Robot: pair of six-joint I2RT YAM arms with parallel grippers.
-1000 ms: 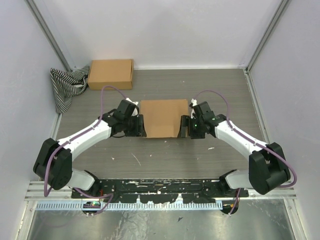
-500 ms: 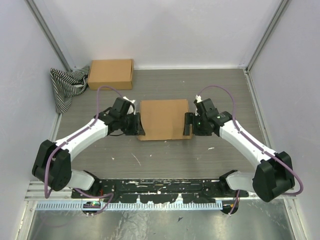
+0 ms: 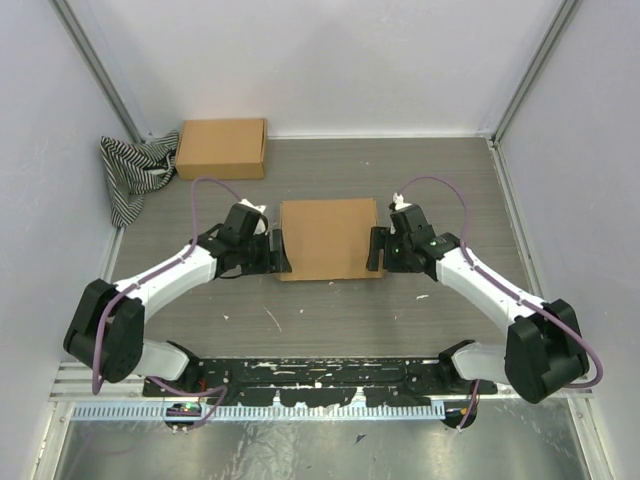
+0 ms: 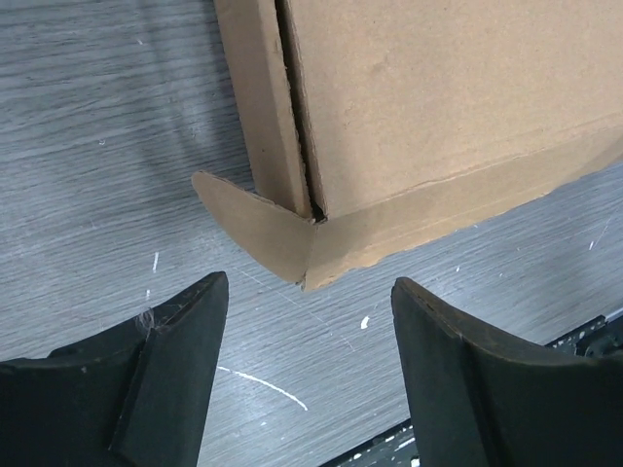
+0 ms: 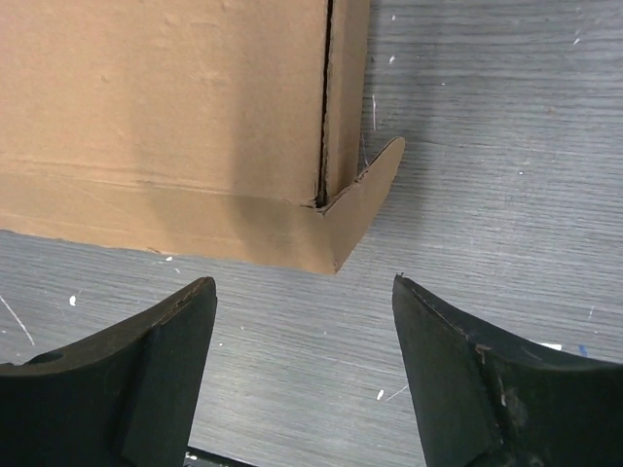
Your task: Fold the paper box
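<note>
The paper box [image 3: 328, 238] lies closed and flat in the middle of the table, a brown cardboard mailer. My left gripper [image 3: 277, 252] stands open at its near left corner. In the left wrist view the gripper [image 4: 310, 292] is empty, just short of the box [image 4: 438, 107], where a small corner flap [image 4: 255, 222] sticks out sideways. My right gripper [image 3: 378, 250] stands open at the near right corner. The right wrist view shows this gripper [image 5: 304, 284] empty too, facing the box [image 5: 165, 117] and a matching corner flap [image 5: 372, 190].
A second, fully formed brown box [image 3: 222, 148] sits at the back left, with a black-and-white striped cloth [image 3: 135, 170] beside it against the left wall. Grey walls close in the table on three sides.
The left gripper opened wide and drew slightly back from the box's left side. The right gripper shifted a little along the right side. The box stayed in place.
</note>
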